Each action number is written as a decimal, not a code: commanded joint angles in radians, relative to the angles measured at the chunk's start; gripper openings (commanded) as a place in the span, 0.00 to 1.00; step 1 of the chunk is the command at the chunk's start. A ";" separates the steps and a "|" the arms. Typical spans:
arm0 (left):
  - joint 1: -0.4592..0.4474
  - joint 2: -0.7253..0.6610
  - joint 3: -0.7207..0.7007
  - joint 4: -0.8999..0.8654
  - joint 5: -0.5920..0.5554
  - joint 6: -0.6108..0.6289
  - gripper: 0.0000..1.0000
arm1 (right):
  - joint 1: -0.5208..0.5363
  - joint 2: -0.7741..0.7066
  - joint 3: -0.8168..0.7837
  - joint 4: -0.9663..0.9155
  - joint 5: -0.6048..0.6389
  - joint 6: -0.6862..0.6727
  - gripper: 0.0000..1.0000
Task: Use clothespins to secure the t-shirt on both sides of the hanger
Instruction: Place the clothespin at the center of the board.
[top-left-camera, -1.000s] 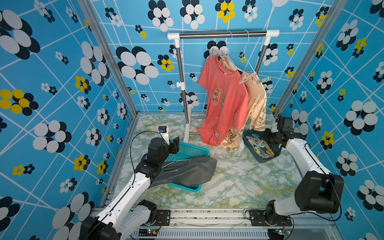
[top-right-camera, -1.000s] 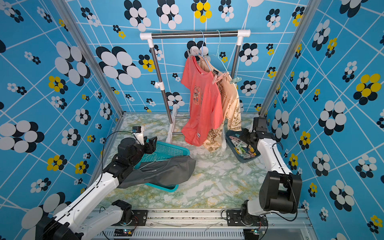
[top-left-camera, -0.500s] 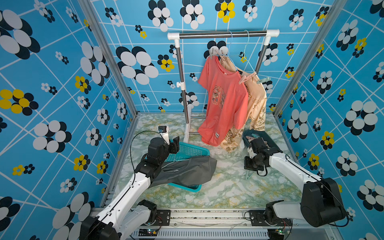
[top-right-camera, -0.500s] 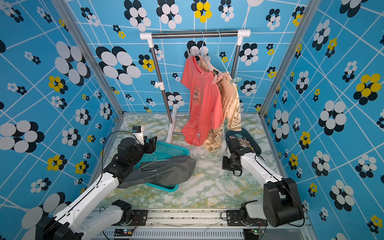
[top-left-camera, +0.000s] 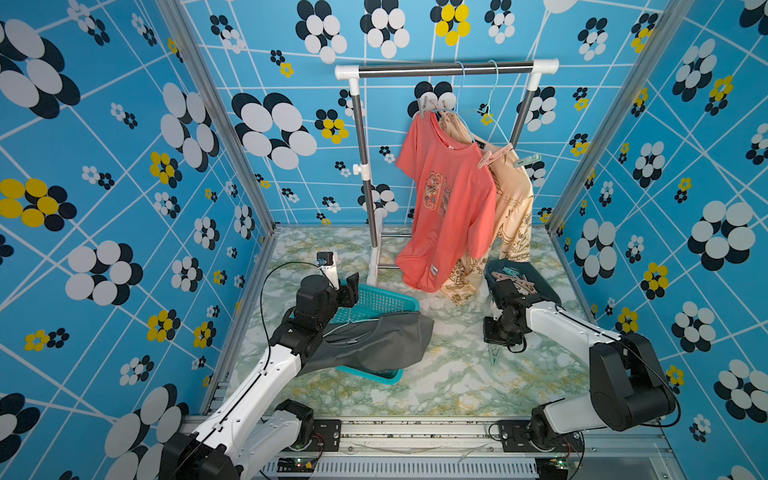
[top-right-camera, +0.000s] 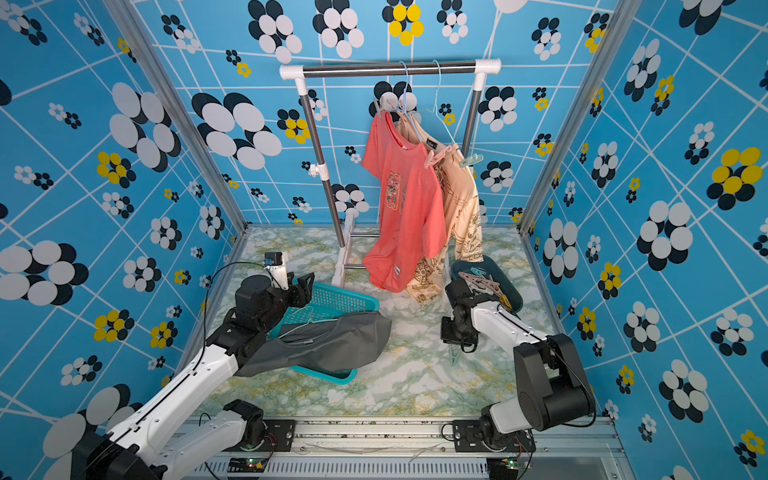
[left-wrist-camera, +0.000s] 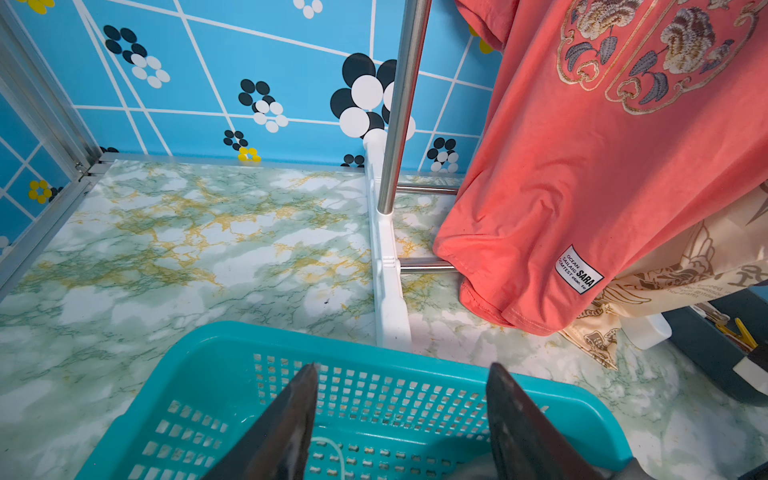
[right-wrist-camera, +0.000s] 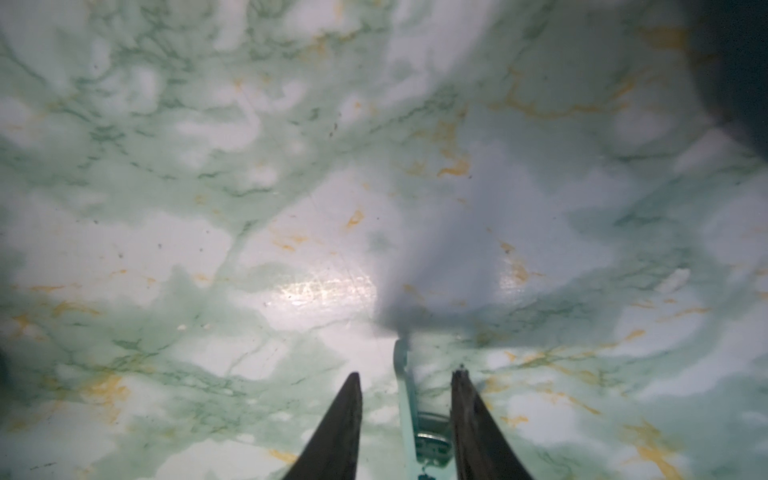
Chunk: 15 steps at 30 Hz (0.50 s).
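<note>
the right gripper (right-wrist-camera: 406, 372) has its fingers (right-wrist-camera: 332, 428) parted and pinching nothing; a mint clothespin (right-wrist-camera: 409, 399) lies between them on the marble floor (right-wrist-camera: 208, 249), close to one finger and clear of the other. the left gripper (left-wrist-camera: 402, 365) is spread wide and empty above the teal basket (left-wrist-camera: 199, 345). in a top view a grey t-shirt (top-left-camera: 374, 340) drapes over that basket, more clothespins (top-left-camera: 513, 278) fill a dark tray (top-left-camera: 544, 291) beyond the right arm, and a coral shirt (top-left-camera: 449, 208) hangs pegged on the rack (top-left-camera: 444, 71)
</note>
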 joint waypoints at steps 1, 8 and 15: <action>-0.005 -0.029 -0.016 0.024 0.000 -0.005 0.66 | 0.004 -0.077 -0.022 -0.048 0.061 0.042 0.44; -0.008 -0.039 -0.018 0.024 -0.003 -0.005 0.66 | 0.004 -0.142 -0.091 -0.074 0.078 0.074 0.49; -0.012 -0.038 -0.017 0.020 -0.005 -0.001 0.67 | 0.004 -0.104 -0.147 0.026 0.007 0.110 0.48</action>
